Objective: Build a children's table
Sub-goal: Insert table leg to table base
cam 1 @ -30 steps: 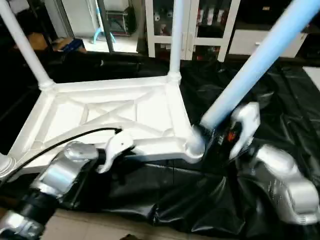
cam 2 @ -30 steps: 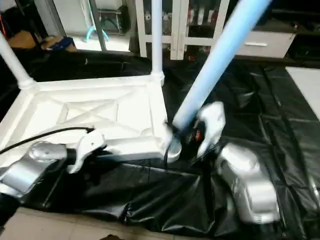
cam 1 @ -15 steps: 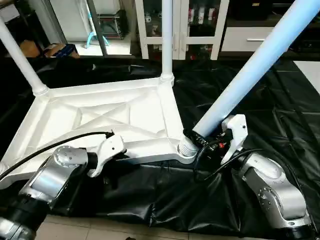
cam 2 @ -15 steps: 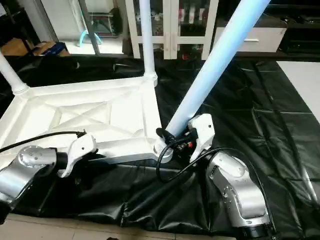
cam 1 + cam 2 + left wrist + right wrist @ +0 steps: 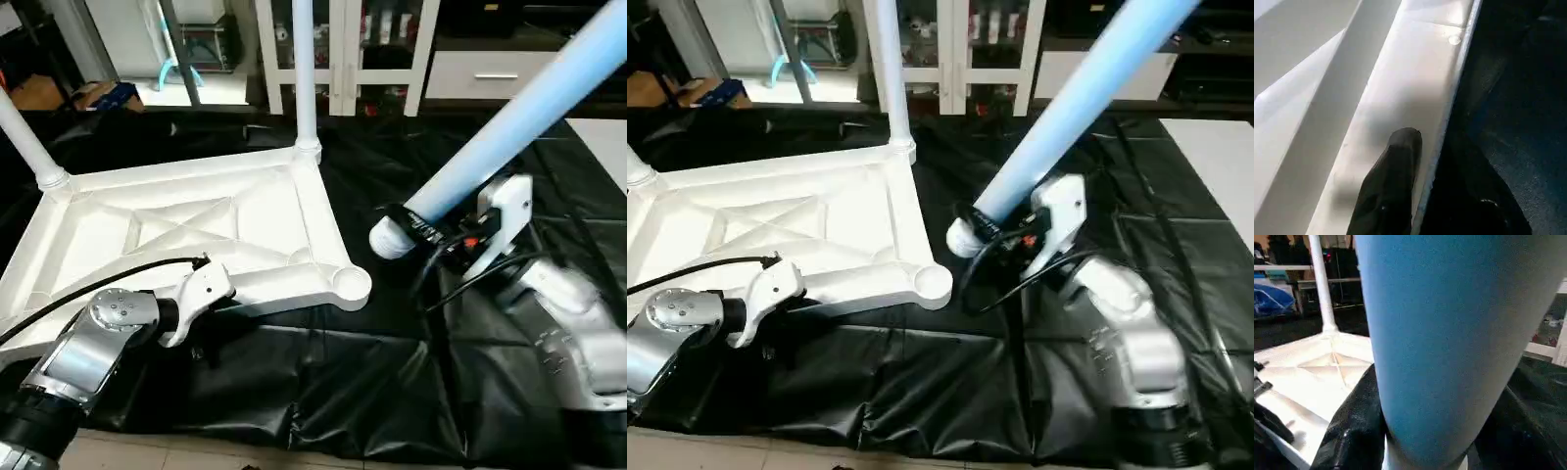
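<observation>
The white table top [image 5: 196, 225] lies upside down on the black sheet, its X-ribs facing up. One white leg [image 5: 304, 78] stands in the far right corner socket and another leg [image 5: 24, 137] in the far left one. The near right socket [image 5: 348, 286] is empty. My right gripper [image 5: 421, 227] is shut on a third leg [image 5: 509, 127], tilted up to the right, whose lower end [image 5: 390, 237] hangs just right of that socket. My left gripper [image 5: 1437, 152] is shut on the top's near rim [image 5: 1415, 98], one finger [image 5: 1398, 161] on it and the other under its edge.
A black sheet [image 5: 392, 392] covers the floor under the work. A white glass-door cabinet [image 5: 343, 49] stands behind. A white flat board [image 5: 602, 132] lies at the right edge. A black cable [image 5: 88, 289] runs along my left forearm.
The held leg's lower end has come off the near right socket and moved up and to the right. The left gripper stays on the rim. The camera has shifted.
</observation>
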